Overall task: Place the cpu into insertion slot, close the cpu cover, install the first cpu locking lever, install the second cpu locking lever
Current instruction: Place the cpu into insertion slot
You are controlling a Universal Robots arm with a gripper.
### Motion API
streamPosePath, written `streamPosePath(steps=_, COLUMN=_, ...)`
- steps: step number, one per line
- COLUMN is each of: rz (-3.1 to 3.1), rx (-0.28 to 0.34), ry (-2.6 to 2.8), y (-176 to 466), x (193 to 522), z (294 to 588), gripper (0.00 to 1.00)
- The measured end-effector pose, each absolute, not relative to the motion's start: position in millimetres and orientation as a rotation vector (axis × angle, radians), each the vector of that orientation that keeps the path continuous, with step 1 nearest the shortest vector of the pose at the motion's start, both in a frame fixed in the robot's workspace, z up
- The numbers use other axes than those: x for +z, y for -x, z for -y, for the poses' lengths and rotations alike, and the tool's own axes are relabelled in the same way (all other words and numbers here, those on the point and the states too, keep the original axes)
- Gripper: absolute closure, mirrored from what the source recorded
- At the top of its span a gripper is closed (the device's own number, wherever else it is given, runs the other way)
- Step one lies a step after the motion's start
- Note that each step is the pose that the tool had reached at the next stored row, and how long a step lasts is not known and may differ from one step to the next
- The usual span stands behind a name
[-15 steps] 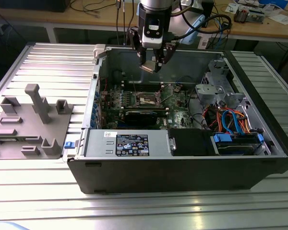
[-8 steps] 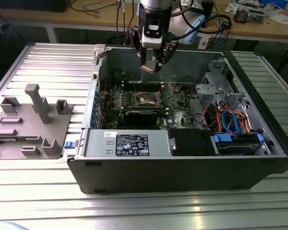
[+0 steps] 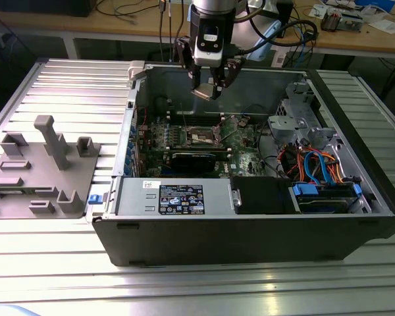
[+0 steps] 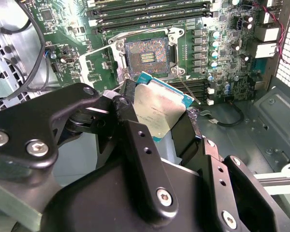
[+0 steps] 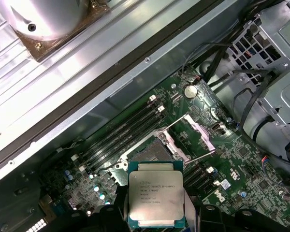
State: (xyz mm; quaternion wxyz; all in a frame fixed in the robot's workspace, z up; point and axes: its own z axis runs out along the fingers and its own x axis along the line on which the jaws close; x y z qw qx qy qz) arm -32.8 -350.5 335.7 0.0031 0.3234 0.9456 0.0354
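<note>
Fingers (image 4: 125, 111) closed on the cpu (image 4: 159, 108), pinching it by two opposite edges, silvery face toward the camera in both wrist views. In the exterior view the gripper (image 3: 209, 91) hangs high over the open computer case (image 3: 250, 230), well above the green motherboard (image 4: 232, 82). The cpu is in the air, touching nothing else. The insertion slot (image 4: 146, 57) is empty with its dark pin field exposed. The cpu cover (image 5: 199, 131) stands flipped up beside it, and the thin locking levers (image 5: 176, 121) are swung out. Likely risks: the chip looks tilted in the second wrist view, so one corner could land first and bend the socket pins. The grip is on thin edges only, so a slip or twist could drop it on the board. Any rotation or offset against the slot's rim would leave it sitting proud. The raised cover and lever wires are near the slot, so chip or fingers could snag them on the way down.
</note>
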Motion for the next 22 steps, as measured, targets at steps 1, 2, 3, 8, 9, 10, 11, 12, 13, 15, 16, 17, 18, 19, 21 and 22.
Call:
streamPosePath(steps=1, rz=-2.964, rx=0.111, ry=-1.015, y=32.8, x=335.7, z=350.5, gripper=0.46)
streamPosePath(steps=2, rz=-2.964, rx=0.111, ry=-1.015, y=32.8, x=335.7, z=350.5, gripper=0.46)
streamPosePath(steps=3, rz=-2.964, rx=0.111, ry=-1.016, y=32.8, x=335.7, z=350.5, gripper=0.46)
streamPosePath(steps=8, rz=-2.963, rx=0.111, ry=-1.02, y=32.8, x=335.7, z=350.5, gripper=0.46)
streamPosePath(steps=9, rz=-2.962, rx=0.111, ry=-1.02, y=32.8, x=335.7, z=350.5, gripper=0.46)
streamPosePath(steps=10, rz=-2.962, rx=0.111, ry=-1.021, y=32.8, x=335.7, z=350.5, gripper=0.46)
streamPosePath(steps=11, rz=-2.962, rx=0.111, ry=-1.022, y=32.8, x=335.7, z=350.5, gripper=0.46)
streamPosePath(steps=12, rz=-2.961, rx=0.111, ry=-1.023, y=32.8, x=335.7, z=350.5, gripper=0.46)
streamPosePath(steps=13, rz=-2.961, rx=0.111, ry=-1.024, y=32.8, x=335.7, z=350.5, gripper=0.46)
streamPosePath(steps=15, rz=-2.96, rx=0.111, ry=-1.026, y=32.8, x=335.7, z=350.5, gripper=0.46)
streamPosePath(steps=16, rz=-2.96, rx=0.111, ry=-1.026, y=32.8, x=335.7, z=350.5, gripper=0.46)
streamPosePath(steps=17, rz=-2.96, rx=0.111, ry=-1.028, y=32.8, x=335.7, z=350.5, gripper=0.46)
streamPosePath(steps=18, rz=-2.959, rx=0.111, ry=-1.028, y=32.8, x=335.7, z=350.5, gripper=0.46)
streamPosePath(steps=19, rz=-2.959, rx=0.111, ry=-1.03, y=32.8, x=335.7, z=350.5, gripper=0.46)
streamPosePath(steps=21, rz=-2.958, rx=0.111, ry=-1.031, y=32.8, x=335.7, z=350.5, gripper=0.46)
streamPosePath(steps=22, rz=-2.958, rx=0.111, ry=-1.032, y=32.8, x=335.7, z=350.5, gripper=0.46)
